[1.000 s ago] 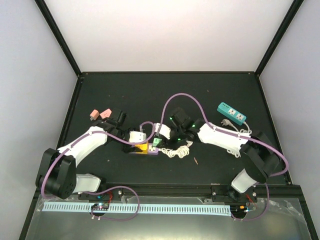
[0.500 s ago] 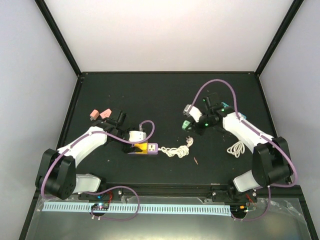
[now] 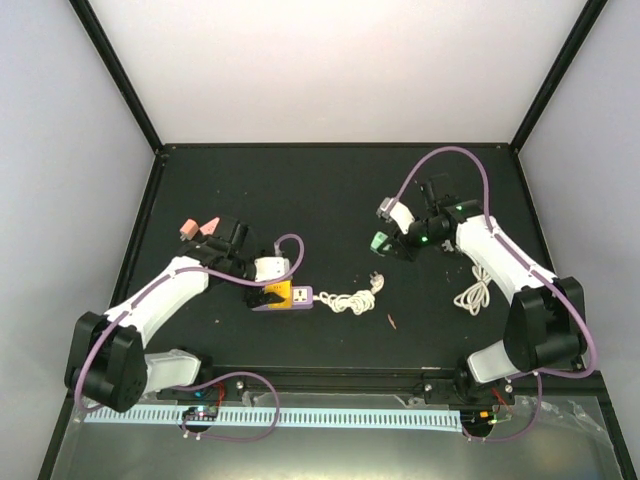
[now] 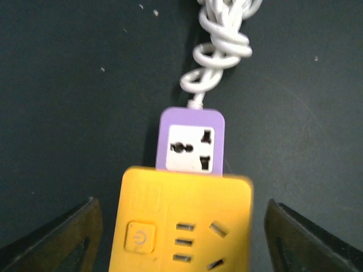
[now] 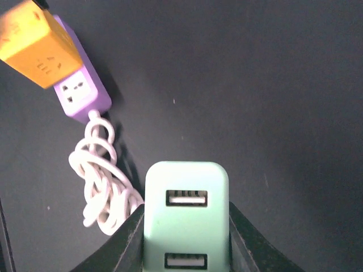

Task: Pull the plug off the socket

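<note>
Right gripper (image 5: 186, 238) grips the green plug (image 5: 186, 198), and we see it well apart from the socket (image 3: 290, 296), to its right (left gripper (image 4: 180, 232) spread open astride that socket).

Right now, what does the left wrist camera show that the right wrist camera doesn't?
Only the left wrist view shows the power button. Only the right wrist view shows the mint-green USB plug, clamped in the right gripper. Both show the yellow socket block, its purple end and the bundled white cord.
</note>
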